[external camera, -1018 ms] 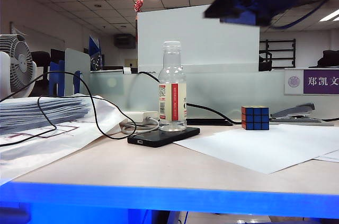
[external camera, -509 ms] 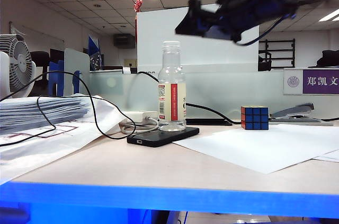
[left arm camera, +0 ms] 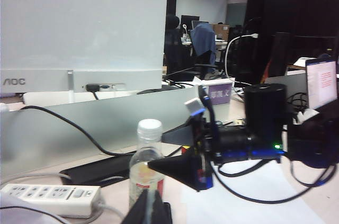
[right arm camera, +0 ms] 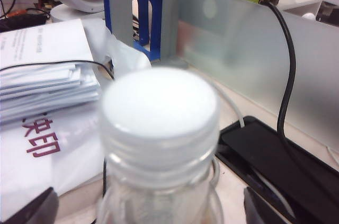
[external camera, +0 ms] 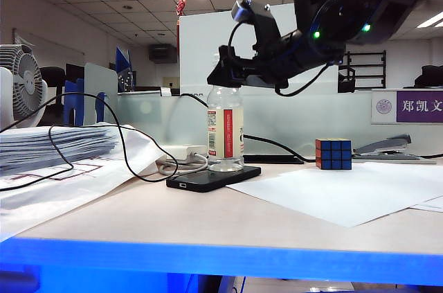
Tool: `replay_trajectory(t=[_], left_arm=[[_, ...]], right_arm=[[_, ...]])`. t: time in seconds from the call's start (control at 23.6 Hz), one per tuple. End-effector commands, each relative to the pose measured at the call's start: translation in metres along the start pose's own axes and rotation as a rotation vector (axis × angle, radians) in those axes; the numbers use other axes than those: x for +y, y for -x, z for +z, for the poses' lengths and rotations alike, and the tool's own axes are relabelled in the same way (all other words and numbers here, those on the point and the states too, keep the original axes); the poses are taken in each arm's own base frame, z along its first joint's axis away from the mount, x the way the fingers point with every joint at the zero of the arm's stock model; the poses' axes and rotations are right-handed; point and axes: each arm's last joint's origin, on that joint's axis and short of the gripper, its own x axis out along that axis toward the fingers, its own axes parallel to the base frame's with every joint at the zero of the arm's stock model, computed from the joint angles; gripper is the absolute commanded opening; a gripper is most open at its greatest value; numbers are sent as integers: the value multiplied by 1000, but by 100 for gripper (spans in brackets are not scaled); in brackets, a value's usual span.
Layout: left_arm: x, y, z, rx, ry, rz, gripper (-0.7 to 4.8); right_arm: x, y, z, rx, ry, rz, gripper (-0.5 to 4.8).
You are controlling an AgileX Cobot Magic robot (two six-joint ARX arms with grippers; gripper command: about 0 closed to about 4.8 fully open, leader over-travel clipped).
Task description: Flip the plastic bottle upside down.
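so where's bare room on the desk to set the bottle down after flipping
Bare tabletop lies in front of the black phone, between the papers and white sheet. Crowded: behind the plastic bottle, with cables and power strip. Open right gripper flanks its neck; shut left gripper is in front of it.

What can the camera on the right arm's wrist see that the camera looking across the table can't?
Only the right wrist view shows the plastic bottle's white top up close, with the open right gripper's fingertips on either side of its neck. Only the exterior view shows the bottle standing upright on a black device, a Rubik's cube, and the right gripper at the bottle's neck. Both show the bottle and a fan.
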Motion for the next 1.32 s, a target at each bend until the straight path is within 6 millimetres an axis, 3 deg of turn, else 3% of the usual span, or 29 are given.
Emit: replay_trajectory(t=[0.04,0.64,0.68,0.72,0.76,0.89,0.98,1.02,1.15,1.32], left_arm=[[-1,0,3,-15,-15,-36,-5],[-3,0,3,-8,4,-111,-5],[-4,0,3,-9,7,-113,-5],[-3,0,3,-10,8,-113,-5],[-4,0,3,-12,7,-113,-5],[-4,0,4,-14,6,-114,-5],[-4,0,4,-15,4,-128,-5],[-4,0,4,-18,2,-132,-5],[-5,1,5,-26,-6,-149,-5],[-5,1,10,-68,-46,-157,-5]], right_arm=[[-2,-6,10,-45,28,-24,479],[-5,-21,13,-67,10,-41,479],[-4,-22,13,-69,11,-40,434],[-5,-22,12,-70,11,-40,349],[-4,-22,12,-72,10,-39,232],[-5,-23,10,-76,-14,-39,179],[-5,-23,10,-76,-49,-38,72],[-5,-23,11,-81,-105,-36,-10],[-5,-23,14,-117,-302,-26,-2],[-4,-21,26,-229,-719,79,-2]])
